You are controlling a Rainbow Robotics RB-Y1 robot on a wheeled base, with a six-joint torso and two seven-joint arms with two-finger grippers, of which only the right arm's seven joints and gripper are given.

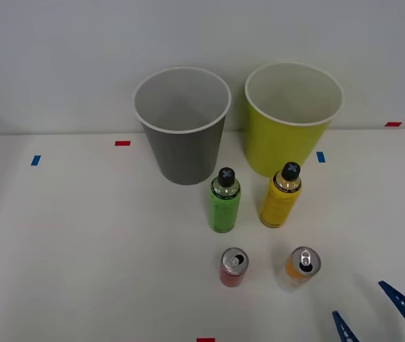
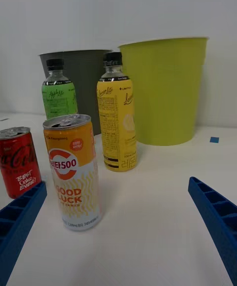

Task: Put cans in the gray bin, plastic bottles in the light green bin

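On the white table stand an orange-and-white can and a red can, side by side and upright. Behind them rise a green bottle and a yellow bottle, both black-capped. The gray bin stands at the back, with the light green bin to its right. My right gripper is open near the table's front right, a short way in front of the orange-and-white can, holding nothing.
Small red and blue tape marks dot the table. A pale wall runs behind the bins. Bare table lies to the left of the bottles and cans.
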